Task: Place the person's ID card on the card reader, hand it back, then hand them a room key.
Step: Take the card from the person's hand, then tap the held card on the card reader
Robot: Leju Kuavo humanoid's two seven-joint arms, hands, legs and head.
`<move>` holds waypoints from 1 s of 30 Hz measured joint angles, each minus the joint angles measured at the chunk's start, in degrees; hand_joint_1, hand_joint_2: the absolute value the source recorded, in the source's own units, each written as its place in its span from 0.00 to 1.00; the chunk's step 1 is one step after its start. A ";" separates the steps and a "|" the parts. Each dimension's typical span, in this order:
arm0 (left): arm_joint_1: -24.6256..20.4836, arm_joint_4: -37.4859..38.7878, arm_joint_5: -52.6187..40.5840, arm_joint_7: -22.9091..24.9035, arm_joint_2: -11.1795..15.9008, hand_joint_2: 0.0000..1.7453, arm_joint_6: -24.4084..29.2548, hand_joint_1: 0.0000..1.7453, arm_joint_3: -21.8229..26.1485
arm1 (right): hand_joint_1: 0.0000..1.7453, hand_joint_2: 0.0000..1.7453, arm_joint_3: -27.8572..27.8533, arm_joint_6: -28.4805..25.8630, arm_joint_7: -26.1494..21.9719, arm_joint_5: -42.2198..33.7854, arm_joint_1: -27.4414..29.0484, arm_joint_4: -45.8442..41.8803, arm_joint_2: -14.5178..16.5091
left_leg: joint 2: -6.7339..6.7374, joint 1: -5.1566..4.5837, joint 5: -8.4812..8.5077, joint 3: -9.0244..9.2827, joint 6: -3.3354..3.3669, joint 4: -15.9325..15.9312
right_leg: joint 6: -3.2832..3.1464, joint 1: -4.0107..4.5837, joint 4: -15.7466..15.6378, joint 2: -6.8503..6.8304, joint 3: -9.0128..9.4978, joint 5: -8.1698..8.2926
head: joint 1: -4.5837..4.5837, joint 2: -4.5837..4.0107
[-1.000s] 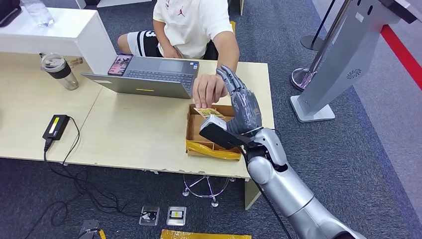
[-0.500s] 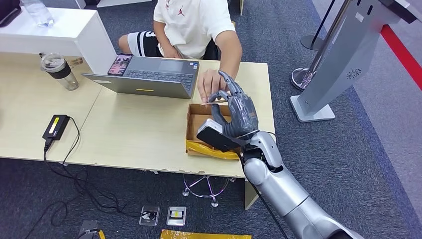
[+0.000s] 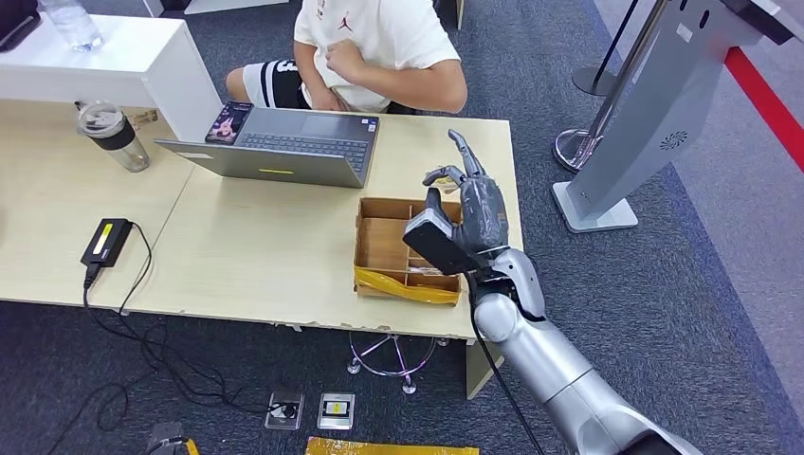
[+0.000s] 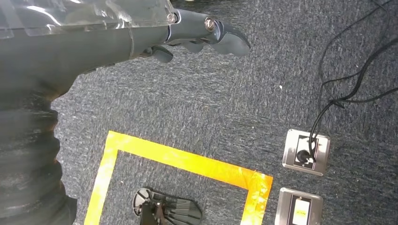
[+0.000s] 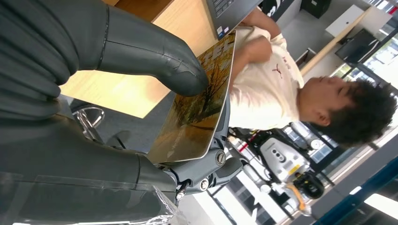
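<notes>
Withdrawing now, the person's arm [image 3: 431, 81] is leaving the card [image 5: 199, 101] pinched in the right hand [image 3: 469, 213] (reader step seemingly pending).

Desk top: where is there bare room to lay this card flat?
The right hand pinches the card. Widest bare patch: the desk between the charger, the laptop and the cardboard tray. A narrower strip lies beyond the tray, toward the person. The tray's compartments are tight.
</notes>
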 joint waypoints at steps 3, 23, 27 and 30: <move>0.03 0.00 0.36 0.22 -0.01 1.00 0.12 0.00 0.07 | 1.00 1.00 -1.19 -0.05 -0.69 -3.07 -0.42 1.40 -0.72 | 0.00 0.00 0.00 0.00 0.00 0.00 | 0.00 0.00 0.00 0.00 0.00 0.00 | -0.01 0.00; 0.35 0.00 1.41 1.72 -0.10 1.00 0.51 0.00 0.30 | 1.00 1.00 -10.21 -0.62 -2.99 -12.47 -2.67 14.53 -8.34 | 0.15 -0.02 -0.02 0.00 0.00 0.01 | 0.00 -0.03 -0.01 0.10 -0.05 0.02 | -0.02 0.00; 0.35 0.00 1.40 2.02 -0.10 1.00 0.35 0.00 0.30 | 1.00 1.00 -11.01 -0.55 -2.83 -12.91 -2.70 16.86 -9.34 | 0.14 -0.01 -0.02 0.00 0.00 0.01 | -0.01 -0.02 -0.01 0.08 -0.06 0.01 | -0.02 0.00; 0.36 0.00 1.40 2.18 -0.09 1.00 0.15 0.00 0.30 | 1.00 1.00 -11.56 -0.13 -2.39 -13.67 -2.61 18.16 -10.13 | 0.13 -0.01 -0.02 0.00 0.00 0.01 | -0.01 -0.01 -0.01 0.10 -0.06 0.01 | -0.01 0.00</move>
